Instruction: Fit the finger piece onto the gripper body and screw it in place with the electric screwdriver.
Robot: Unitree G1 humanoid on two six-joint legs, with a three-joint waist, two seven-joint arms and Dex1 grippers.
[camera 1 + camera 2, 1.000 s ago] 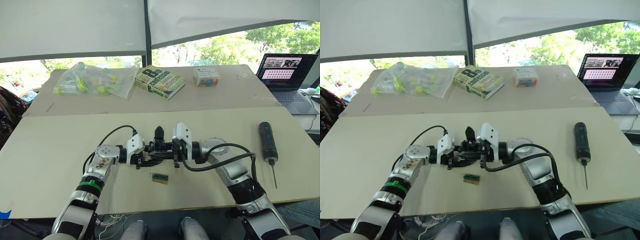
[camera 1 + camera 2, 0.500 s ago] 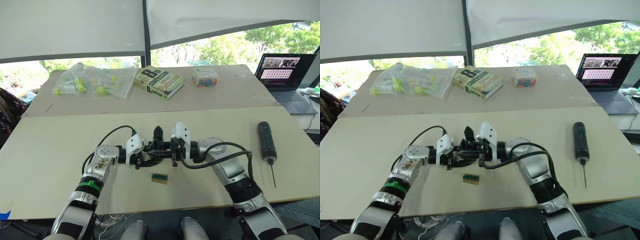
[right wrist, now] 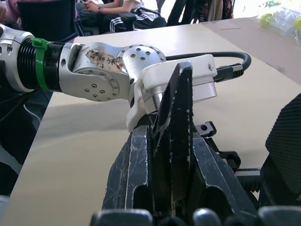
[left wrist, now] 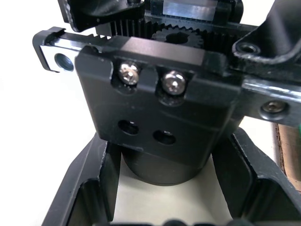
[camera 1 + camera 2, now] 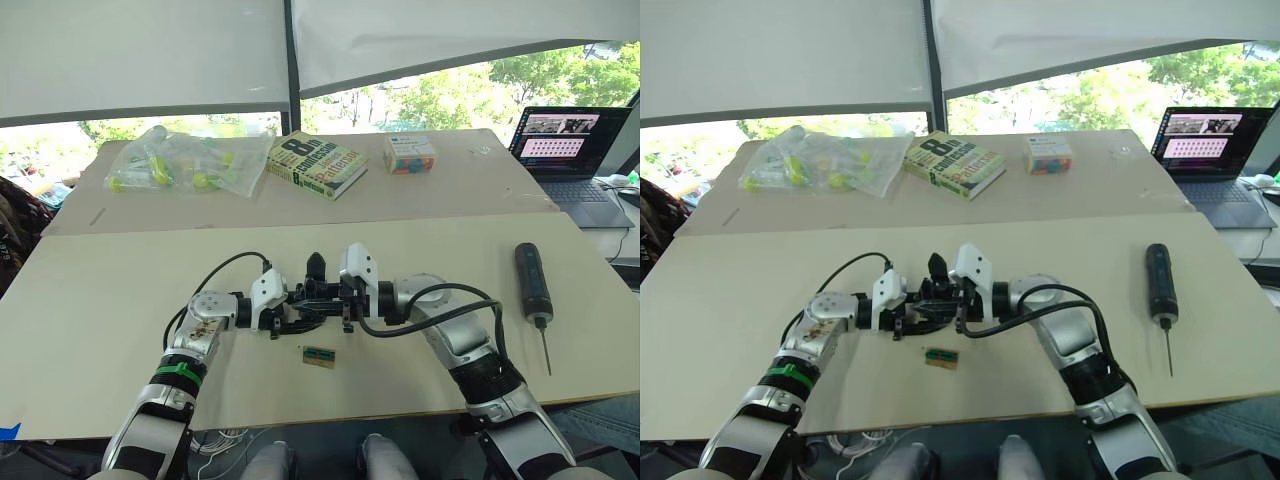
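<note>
Now two hands (image 5: 318,303) — left clamps one gripper body (image 4: 160,113), right clamps one finger piece (image 3: 172,141).

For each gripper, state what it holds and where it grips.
The left gripper clamps the gripper body around its round lower base. The right gripper pinches the finger piece near its wide lower end, tip pointing away.

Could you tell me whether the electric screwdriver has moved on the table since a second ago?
No. The electric screwdriver lies in the same spot near the table's right edge.
</note>
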